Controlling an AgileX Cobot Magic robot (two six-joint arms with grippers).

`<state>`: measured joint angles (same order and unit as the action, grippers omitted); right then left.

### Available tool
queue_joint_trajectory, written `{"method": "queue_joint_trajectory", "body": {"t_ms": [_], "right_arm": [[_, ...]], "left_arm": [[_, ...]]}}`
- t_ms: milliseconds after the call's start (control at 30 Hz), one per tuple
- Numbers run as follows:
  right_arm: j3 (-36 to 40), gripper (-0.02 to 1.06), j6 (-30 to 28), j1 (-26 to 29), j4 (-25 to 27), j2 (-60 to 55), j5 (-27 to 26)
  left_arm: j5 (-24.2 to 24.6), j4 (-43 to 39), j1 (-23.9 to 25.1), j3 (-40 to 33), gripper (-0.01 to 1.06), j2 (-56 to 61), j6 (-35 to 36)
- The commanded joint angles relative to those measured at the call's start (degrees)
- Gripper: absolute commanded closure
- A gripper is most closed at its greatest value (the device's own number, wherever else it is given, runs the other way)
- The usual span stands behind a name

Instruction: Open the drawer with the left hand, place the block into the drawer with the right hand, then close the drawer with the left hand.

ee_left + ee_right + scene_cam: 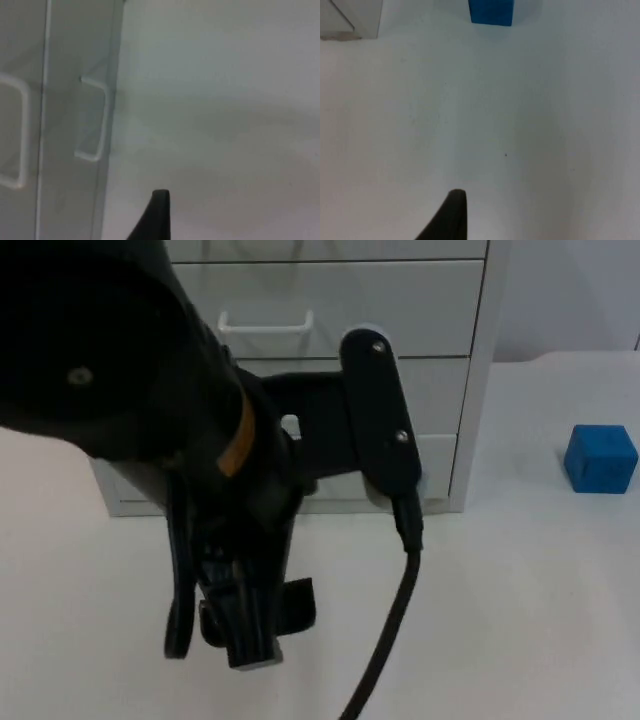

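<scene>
Left gripper low before drawer unit, drawers shut; jaw state cannot tell. Handle thin, could slip or be missed. Blue block near table's right edge. Right arm waiting.

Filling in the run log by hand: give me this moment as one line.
phase: approach | left gripper: before drawer unit, nothing held | drawers: shut | blue block: on table, right of unit | right gripper: over table, waiting

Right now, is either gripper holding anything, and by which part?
Nothing is held. The left gripper hangs in front of the drawer unit, off its handles. The blue block sits alone on the table.
</scene>
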<state>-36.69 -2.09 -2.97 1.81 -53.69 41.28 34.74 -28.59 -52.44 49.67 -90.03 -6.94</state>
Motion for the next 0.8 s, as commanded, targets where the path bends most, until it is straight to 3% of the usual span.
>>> {"method": "queue_joint_trajectory", "body": {"t_ms": [0, 100, 200, 300, 400, 533, 767], "right_arm": [[-0.4, 0.01, -0.3, -0.1, -0.2, 0.0, 0.0], [-0.4, 0.01, -0.3, -0.1, -0.2, 0.0, -0.3], [-0.4, 0.01, -0.3, -0.1, -0.2, 0.0, -0.4], [-0.4, 0.01, -0.3, -0.1, -0.2, 0.0, -0.4], [-0.4, 0.01, -0.3, -0.1, -0.2, 0.0, -0.4], [-0.4, 0.01, -0.3, -0.1, -0.2, 0.0, -0.4], [-0.4, 0.01, -0.3, -0.1, -0.2, 0.0, -0.8]], "left_arm": [[-3.4, -4.6, -0.1, 0.3, 0.18, -2.7, 1.6], [-5.1, -7.2, -0.1, 0.3, 0.19, -4.2, 1.6], [-7.2, -9.8, -0.1, 0.3, 0.27, -5.9, 1.9], [-7.6, -18.1, -0.1, 0.3, 0.45, -8.8, 6.9], [-7.6, -21.4, -0.1, 0.3, 0.50, -10.4, 8.3], [-9.0, -24.0, 0.6, 0.3, 0.50, -12.3, 8.9], [-19.3, -28.7, 9.4, 0.3, 0.50, -14.5, 13.1]]}}
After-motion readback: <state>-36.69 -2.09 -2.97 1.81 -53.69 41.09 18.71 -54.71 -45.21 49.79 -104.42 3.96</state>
